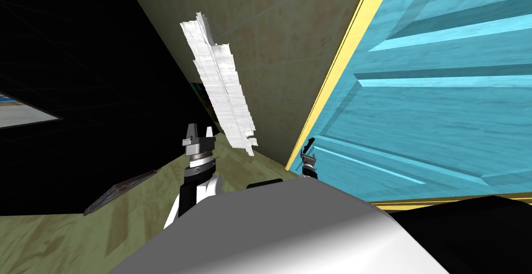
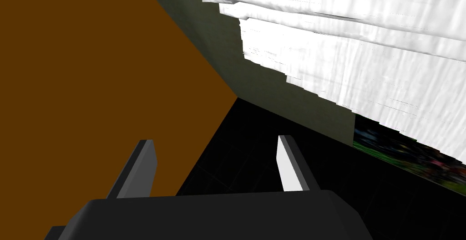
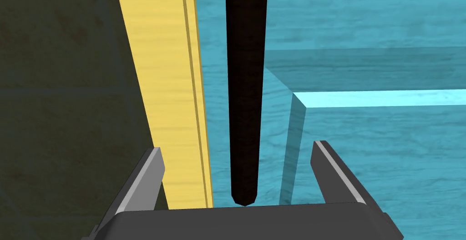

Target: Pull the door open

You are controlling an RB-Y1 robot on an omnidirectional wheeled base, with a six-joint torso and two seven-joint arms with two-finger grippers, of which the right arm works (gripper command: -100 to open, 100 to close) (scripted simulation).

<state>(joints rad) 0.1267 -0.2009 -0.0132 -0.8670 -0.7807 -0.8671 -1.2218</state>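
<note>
**Right gripper open around the door handle**

A turquoise panelled door (image 1: 441, 104) is seen on the robot's right in the head view, set in a yellow frame (image 1: 337, 68). An olive wall (image 1: 280, 52) adjoins that frame on its other side. The right gripper (image 1: 309, 157) is held up small against the door's edge nearest the frame.

In the right wrist view, the door (image 3: 364, 169) and the frame (image 3: 168, 91) are shown close up. A dark, slim handle (image 3: 245, 114) runs along the door just beside the frame. The right gripper (image 3: 236, 147) is spread wide, and the handle's rounded end is placed between its fingers (image 3: 148, 173). Neither finger is seen touching it, so nothing is gripped. The handle's tip lies close to the gripper's dark body.

The left gripper (image 1: 200, 133) is raised in front of the wall, well apart from the door, just beside a ragged white sheet (image 1: 223, 89). In the left wrist view its fingers are likewise parted (image 2: 215, 140) with nothing between them. The white sheet (image 2: 364, 55), a flat brown surface (image 2: 91, 68) and a black area (image 2: 255, 150) are seen beyond them. A black area (image 1: 78, 78) is also shown on the left of the head view.
</note>
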